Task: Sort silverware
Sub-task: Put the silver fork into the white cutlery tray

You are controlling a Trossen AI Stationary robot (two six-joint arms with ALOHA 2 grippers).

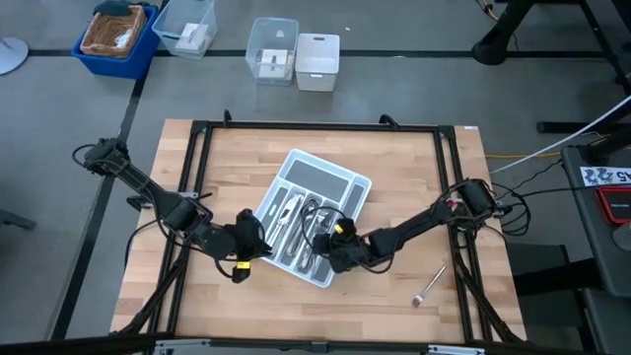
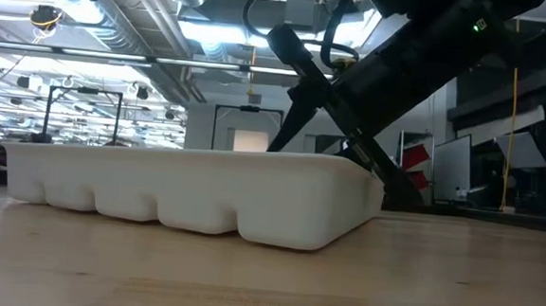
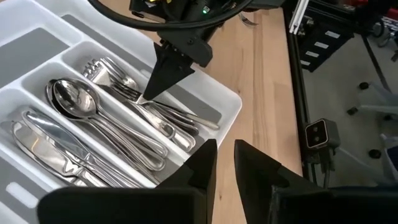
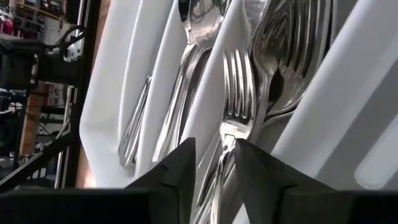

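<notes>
The light grey cutlery tray (image 1: 347, 181) sits tilted on the wooden table (image 1: 394, 168), and nearly all the silverware lies in its long compartments. In the left wrist view, one compartment holds forks (image 3: 115, 78), at least three by the visible tines; the next holds spoons (image 3: 74, 99), two bowls showing; the one after that holds knives (image 3: 43, 143), at least two, though overlapping handles prevent an exact count. One more piece of silverware, a single utensil (image 1: 430, 284), lies on the bare table, well apart from the tray, near the right arm.

The right gripper (image 3: 149, 93) is lowered into the fork compartment, its tips at the fork handles; in its wrist view the fingers (image 4: 180, 165) stand a little apart over a fork (image 4: 233, 102), not closed on it. The left gripper (image 1: 258, 240) hovers at the tray's near corner, its fingers (image 3: 205, 165) slightly apart with nothing between them.

Behind the table stand one blue bin (image 1: 116, 37) and two clear containers (image 1: 274, 51) and a white one.
</notes>
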